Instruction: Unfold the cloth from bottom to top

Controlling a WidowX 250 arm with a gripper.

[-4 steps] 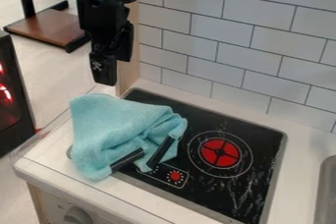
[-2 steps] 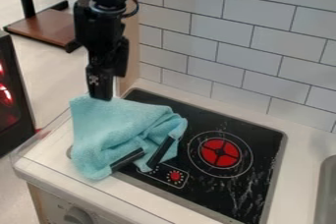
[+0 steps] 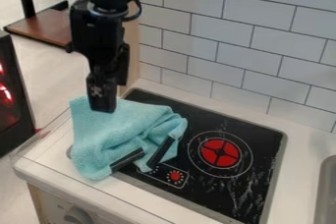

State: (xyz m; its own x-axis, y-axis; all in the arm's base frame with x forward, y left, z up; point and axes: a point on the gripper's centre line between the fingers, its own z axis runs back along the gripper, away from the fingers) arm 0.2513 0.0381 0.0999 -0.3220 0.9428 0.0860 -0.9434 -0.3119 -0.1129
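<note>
A black stovetop (image 3: 197,193) with a round red burner (image 3: 220,153) and a small red dial mark (image 3: 175,175) sits in a white countertop (image 3: 300,142) beneath a white tiled wall (image 3: 223,34). Two black bars (image 3: 160,153) slant near the dial mark; a gray sink (image 3: 326,193) edges in at right, a knob (image 3: 77,215) at lower left.

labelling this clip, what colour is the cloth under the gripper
The cloth is light turquoise, a plain blue-green, seen best in the current camera view.
</note>
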